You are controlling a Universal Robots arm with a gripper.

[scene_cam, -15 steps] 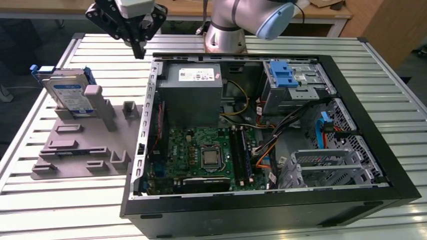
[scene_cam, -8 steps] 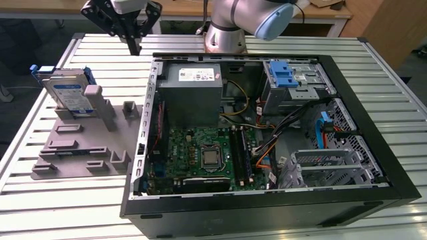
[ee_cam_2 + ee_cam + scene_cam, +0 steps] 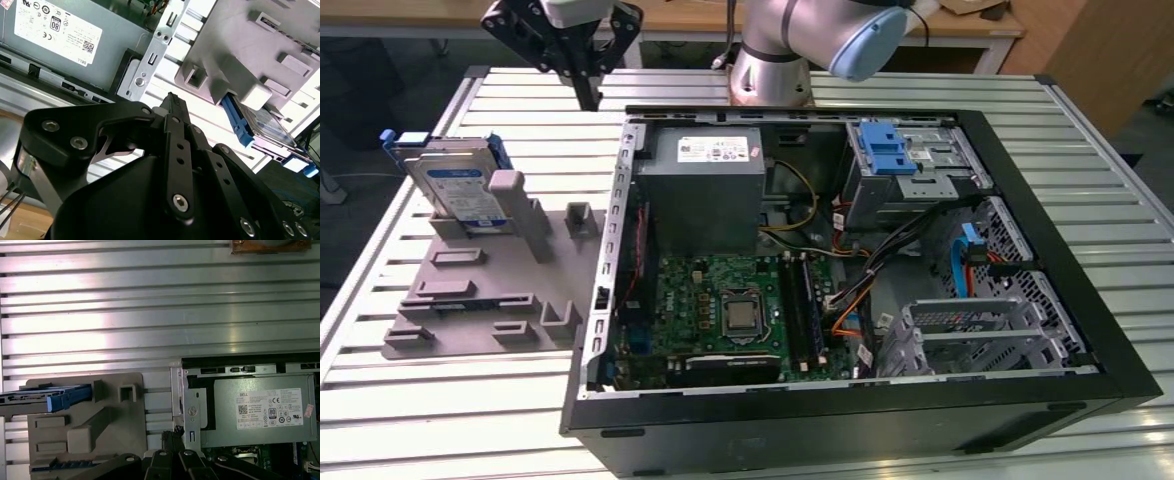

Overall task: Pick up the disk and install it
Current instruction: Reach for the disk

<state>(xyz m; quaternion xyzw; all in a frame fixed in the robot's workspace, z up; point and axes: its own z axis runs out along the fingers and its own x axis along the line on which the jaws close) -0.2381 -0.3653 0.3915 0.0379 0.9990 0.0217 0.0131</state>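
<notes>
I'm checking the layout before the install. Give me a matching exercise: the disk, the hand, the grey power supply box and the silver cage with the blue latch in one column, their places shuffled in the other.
1. disk
2. hand
3. grey power supply box
4. silver cage with blue latch

A. inside the case, toward the exterior view's right
B. standing on edge in the grey holder on the table
C. in the air over the table, outside the case
D. inside the case, against its wall on the exterior view's left

Pairs: 1-B, 2-C, 3-D, 4-A.
</notes>
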